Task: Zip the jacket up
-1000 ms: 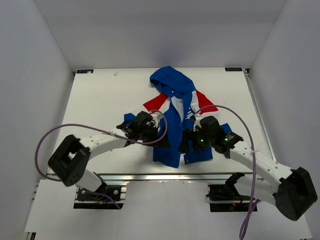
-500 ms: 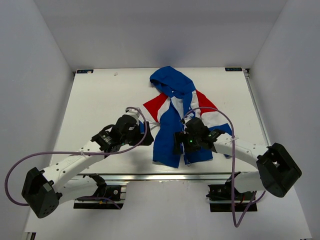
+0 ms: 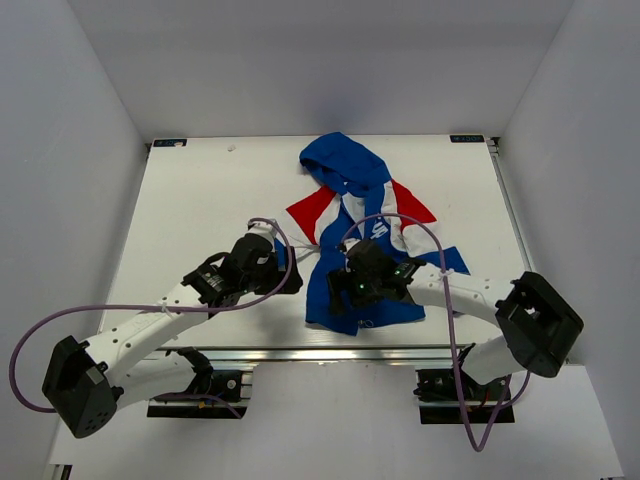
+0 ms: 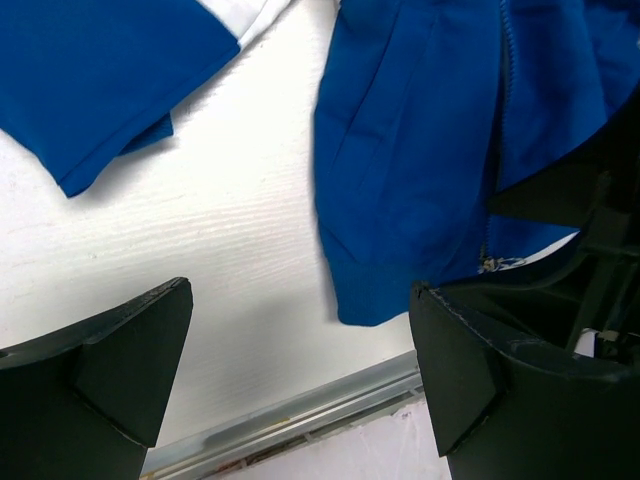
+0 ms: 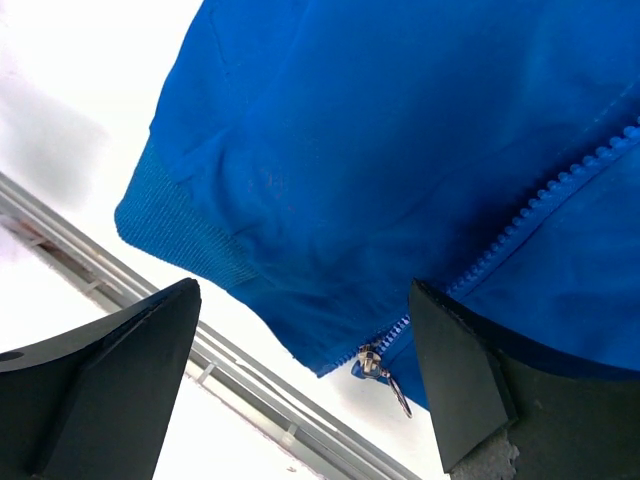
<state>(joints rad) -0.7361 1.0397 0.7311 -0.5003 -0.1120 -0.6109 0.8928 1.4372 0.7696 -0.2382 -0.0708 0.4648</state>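
The jacket [image 3: 345, 235] lies flat on the white table, blue hood at the far end, red and white panels on the chest, hem toward me. Its zipper is open; the metal slider [image 5: 372, 365] sits at the bottom of the hem with its pull tab hanging, between my right gripper's [image 5: 300, 385] open jaws but untouched. In the top view the right gripper [image 3: 340, 293] hovers over the lower front of the jacket. My left gripper [image 3: 292, 278] is open and empty over bare table just left of the jacket body [image 4: 420, 150], beside a blue sleeve [image 4: 90, 80].
The table's near edge is an aluminium rail [image 3: 300, 352], close below the jacket's hem; it also shows in the right wrist view [image 5: 250, 380]. Grey walls enclose the table on three sides. The right gripper's black body [image 4: 570, 210] shows in the left wrist view, close to the left gripper.
The left gripper has pulled back left off the jacket and its arm swung out left. The right gripper moved left over the zipper's lower end. The jacket's chest and sleeves lie much as before.
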